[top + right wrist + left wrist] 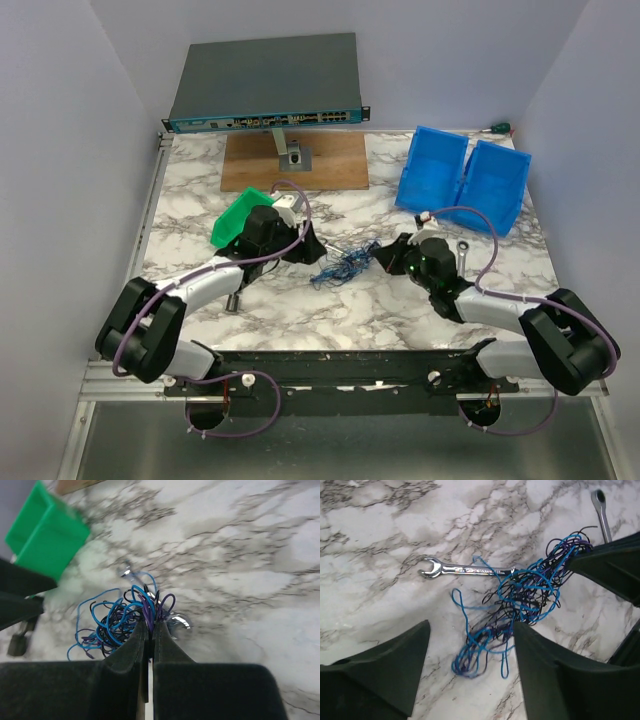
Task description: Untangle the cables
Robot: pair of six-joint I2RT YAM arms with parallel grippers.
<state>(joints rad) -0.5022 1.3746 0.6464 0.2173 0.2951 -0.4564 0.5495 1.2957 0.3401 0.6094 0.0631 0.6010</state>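
The cables point(342, 266) are a scribbly bundle of thin blue, black and purple wires held up over the marble table, mid-centre between my two grippers. My left gripper point(312, 243) is open; in the left wrist view point(470, 680) a loose blue loop of the bundle point(520, 595) hangs over the table in front of its fingers, untouched. My right gripper point(385, 256) is shut on the bundle's right end; in the right wrist view point(151, 624) blue and purple strands point(112, 622) fan out of its closed tips. The right gripper's fingers point(610, 565) also show in the left wrist view.
A silver wrench point(465, 570) lies under the bundle's far side. A second wrench point(466, 250) lies by the right arm. A green bin point(235, 220) is behind the left arm. Blue bins point(465, 180), a wooden board point(295, 160) and a network switch point(268, 85) stand at the back.
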